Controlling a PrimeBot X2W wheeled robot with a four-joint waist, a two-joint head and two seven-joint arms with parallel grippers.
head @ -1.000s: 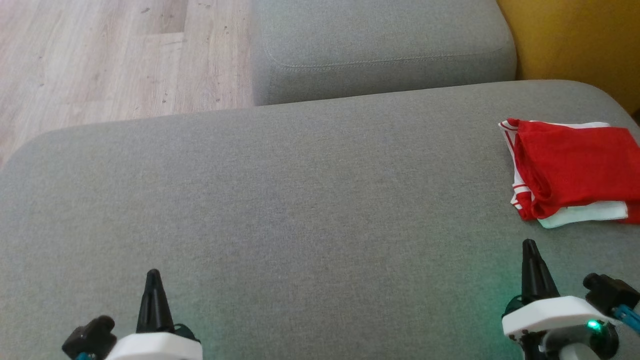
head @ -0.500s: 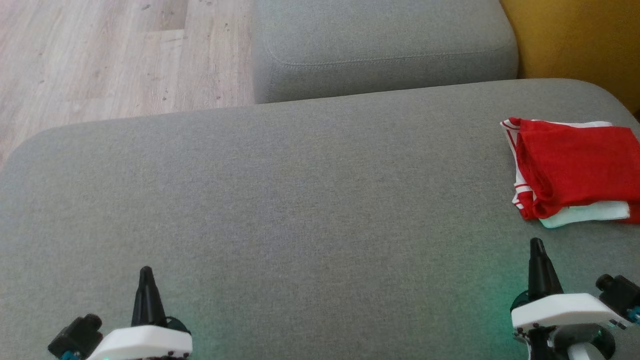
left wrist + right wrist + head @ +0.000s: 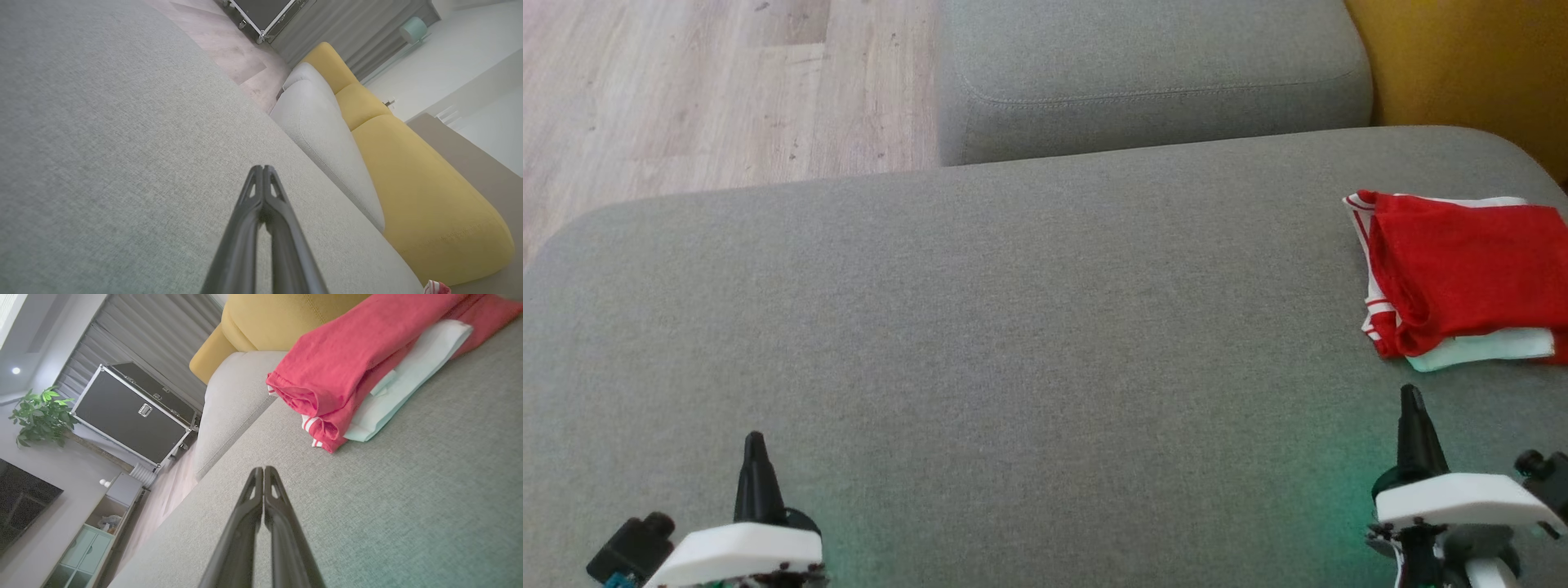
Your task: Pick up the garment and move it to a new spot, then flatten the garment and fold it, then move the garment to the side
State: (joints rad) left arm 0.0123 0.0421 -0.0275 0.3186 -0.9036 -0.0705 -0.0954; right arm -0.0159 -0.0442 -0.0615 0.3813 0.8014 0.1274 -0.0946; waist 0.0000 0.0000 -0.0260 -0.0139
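The garment (image 3: 1462, 278) lies folded at the far right of the grey sofa seat (image 3: 1013, 327), ahead of my right gripper (image 3: 1411, 396) and apart from it. Its long axis runs across my head view, left to right, and it passes out of frame on the right. The rounded folded end points left, towards the middle of the seat. It is soft red cloth in loose layers, with red-and-white striped trim at that left end and a flat white layer poking out along the near edge. The seat is coarse woven fabric with rounded corners. My right gripper's fingers are pressed together, holding nothing. My left gripper (image 3: 755, 441) is the same, low over bare seat, well apart from the garment.
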